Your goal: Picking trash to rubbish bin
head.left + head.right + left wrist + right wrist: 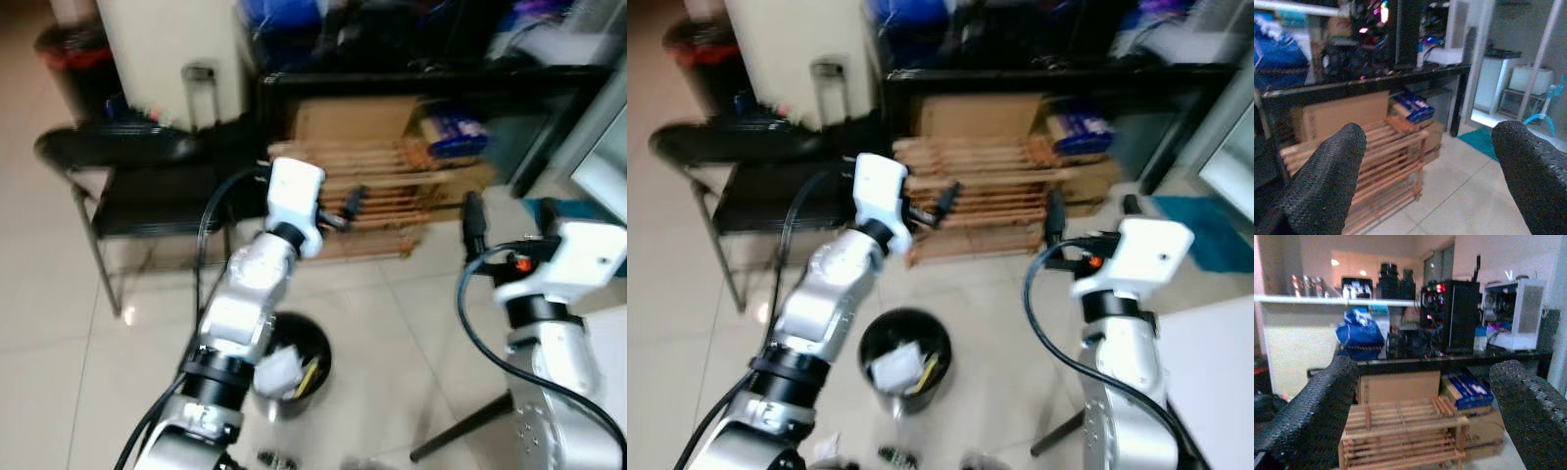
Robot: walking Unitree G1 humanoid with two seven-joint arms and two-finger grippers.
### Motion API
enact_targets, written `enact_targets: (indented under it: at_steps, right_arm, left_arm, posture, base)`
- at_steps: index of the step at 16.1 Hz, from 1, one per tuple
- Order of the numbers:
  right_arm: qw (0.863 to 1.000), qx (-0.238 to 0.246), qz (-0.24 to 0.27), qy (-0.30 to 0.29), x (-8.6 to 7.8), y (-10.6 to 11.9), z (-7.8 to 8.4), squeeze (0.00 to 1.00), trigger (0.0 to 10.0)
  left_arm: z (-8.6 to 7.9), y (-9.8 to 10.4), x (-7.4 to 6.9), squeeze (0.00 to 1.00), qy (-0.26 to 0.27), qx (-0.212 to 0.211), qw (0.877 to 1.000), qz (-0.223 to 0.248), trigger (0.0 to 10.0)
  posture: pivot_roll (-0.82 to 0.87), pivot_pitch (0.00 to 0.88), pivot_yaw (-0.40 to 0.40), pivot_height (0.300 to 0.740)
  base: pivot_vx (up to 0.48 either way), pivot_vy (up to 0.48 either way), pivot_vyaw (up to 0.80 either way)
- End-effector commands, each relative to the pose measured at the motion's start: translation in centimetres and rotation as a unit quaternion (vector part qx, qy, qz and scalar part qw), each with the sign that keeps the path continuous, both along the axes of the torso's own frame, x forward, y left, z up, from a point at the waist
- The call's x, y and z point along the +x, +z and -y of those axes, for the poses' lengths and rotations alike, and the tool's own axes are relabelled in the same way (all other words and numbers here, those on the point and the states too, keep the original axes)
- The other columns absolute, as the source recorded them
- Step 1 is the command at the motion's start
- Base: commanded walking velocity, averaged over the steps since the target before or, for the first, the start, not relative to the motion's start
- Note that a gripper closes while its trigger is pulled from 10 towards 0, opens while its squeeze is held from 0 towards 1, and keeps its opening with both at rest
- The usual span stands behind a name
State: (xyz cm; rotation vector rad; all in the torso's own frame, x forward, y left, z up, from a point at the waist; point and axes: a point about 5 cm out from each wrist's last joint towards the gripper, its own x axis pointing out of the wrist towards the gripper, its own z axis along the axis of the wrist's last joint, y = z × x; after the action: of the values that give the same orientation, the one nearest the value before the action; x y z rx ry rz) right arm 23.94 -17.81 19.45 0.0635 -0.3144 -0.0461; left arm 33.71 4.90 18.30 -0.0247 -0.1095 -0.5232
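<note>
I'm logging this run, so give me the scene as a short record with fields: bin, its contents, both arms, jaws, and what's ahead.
bin: black rubbish bin on the tiled floor, at the robot's feet beside the left arm
contents: crumpled white paper and something yellow inside
left gripper: raised, jaws open, holding nothing, pointing at the wooden rack
right gripper: raised, jaws open, holding nothing
ahead: wooden rack under a black desk, cardboard boxes behind it, black chair to the left
floor litter: small dark bits near the bin, too blurred to identify

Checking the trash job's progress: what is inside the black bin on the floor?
The black bin holds crumpled white paper and a yellowish scrap. Anything beneath them is covered.
</note>
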Motion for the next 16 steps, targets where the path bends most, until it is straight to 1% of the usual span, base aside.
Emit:
enact_targets:
  at_steps: [1,5,7,8,11,13,14,16]
  right_arm:
    - [1.0,-0.004,-0.005,-0.006,0.0,0.2,0.2,0.0,10.0]
    - [1.0,-0.005,-0.007,0.004,0.5,0.6,0.0,0.0,10.0]
    - [1.0,-0.005,-0.008,0.005,0.5,0.7,-0.1,0.0,10.0]
    - [1.0,-0.006,-0.011,0.003,0.5,0.7,-0.1,0.0,10.0]
    - [1.0,-0.007,-0.014,0.001,0.4,0.7,0.0,0.0,10.0]
    - [1.0,-0.008,-0.017,-0.001,0.4,0.8,0.1,0.0,10.0]
    - [1.0,-0.005,-0.02,-0.002,0.5,0.7,-0.1,0.0,10.0]
    - [1.0,-0.006,-0.025,0.003,0.7,0.5,-0.4,0.0,10.0]
  left_arm:
    - [0.3,0.0,0.1,0.0,-0.004,-0.001,1.0,0.001,10.0]
    - [-0.2,-0.1,0.6,0.0,0.014,-0.006,1.0,0.0,10.0]
    - [-0.1,-0.1,0.8,0.0,0.016,-0.011,1.0,-0.005,10.0]
    - [-0.1,-0.2,1.0,0.0,0.017,-0.022,0.999,-0.015,10.0]
    - [0.1,-0.6,1.0,0.0,0.012,-0.036,0.999,-0.031,10.0]
    - [0.2,-0.7,1.0,0.0,0.018,-0.033,0.999,-0.028,10.0]
    - [0.1,-0.8,1.1,0.0,0.022,-0.025,0.999,-0.024,10.0]
    - [0.0,-0.8,1.2,0.0,0.024,-0.023,0.999,-0.024,10.0]
  posture:
    - [0.12,0.035,-0.067,0.74]
    - [0.14,0.033,-0.077,0.74]
    - [0.13,0.034,-0.078,0.74]
    - [0.13,0.032,-0.078,0.74]
    - [0.12,0.028,-0.083,0.74]
    - [0.11,0.031,-0.094,0.74]
    - [0.11,0.032,-0.093,0.74]
    - [0.11,0.031,-0.086,0.74]
  base:
    - [0.0,0.0,-0.8]
    - [0.0,0.0,-0.8]
    - [0.0,0.0,-0.8]
    - [0.0,0.0,-0.8]
    - [0.0,0.0,-0.8]
    - [0.0,0.0,-0.8]
    - [0.0,0.0,-0.8]
    - [0.0,0.0,-0.8]
